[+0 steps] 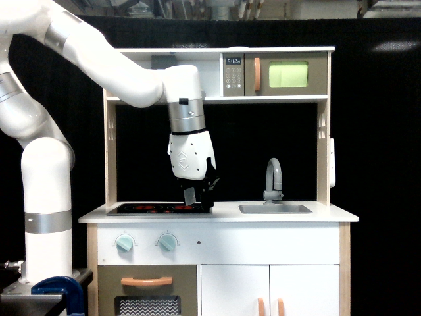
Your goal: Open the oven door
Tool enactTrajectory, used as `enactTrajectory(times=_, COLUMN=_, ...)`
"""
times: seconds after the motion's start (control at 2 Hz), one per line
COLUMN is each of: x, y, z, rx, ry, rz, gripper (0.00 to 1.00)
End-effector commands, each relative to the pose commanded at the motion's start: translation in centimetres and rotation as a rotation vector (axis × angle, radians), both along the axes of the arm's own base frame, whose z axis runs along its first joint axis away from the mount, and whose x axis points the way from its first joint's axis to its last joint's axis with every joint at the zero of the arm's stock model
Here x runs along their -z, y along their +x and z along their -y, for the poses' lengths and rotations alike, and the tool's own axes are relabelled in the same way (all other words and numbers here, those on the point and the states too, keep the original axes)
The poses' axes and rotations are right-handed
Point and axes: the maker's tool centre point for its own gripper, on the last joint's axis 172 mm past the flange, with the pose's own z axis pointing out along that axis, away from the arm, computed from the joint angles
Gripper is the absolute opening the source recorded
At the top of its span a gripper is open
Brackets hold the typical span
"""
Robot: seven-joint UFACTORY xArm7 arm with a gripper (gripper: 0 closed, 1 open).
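Jaws on the gripper (200,194) look a bit spread, nothing in them, hanging just over the hob (160,209). Tap (273,179) and sink (275,209) sit off to the exterior view's right. Oven door (285,74) is way up above on that side, shut, shelf (263,99) in between

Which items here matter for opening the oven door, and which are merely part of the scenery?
Belongs to the job:
oven door, shut
its orange handle
pincer, low over the hob, well below the door

Just there:
hob
tap
sink
keypad
lower zigzag-window door
white cupboard doors
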Motion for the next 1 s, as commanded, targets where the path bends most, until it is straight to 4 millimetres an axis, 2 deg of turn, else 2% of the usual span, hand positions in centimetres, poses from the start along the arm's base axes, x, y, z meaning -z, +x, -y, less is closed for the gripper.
enactTrajectory(times=0.5, x=-2.8, y=4.0, z=-3.9, rx=-0.191, ry=0.13, rz=0.057, gripper=1.0)
enactTrajectory(times=1.0, x=-5.2, y=5.8, z=-5.1, rx=-0.253, ry=0.448, rz=0.178, gripper=1.0)
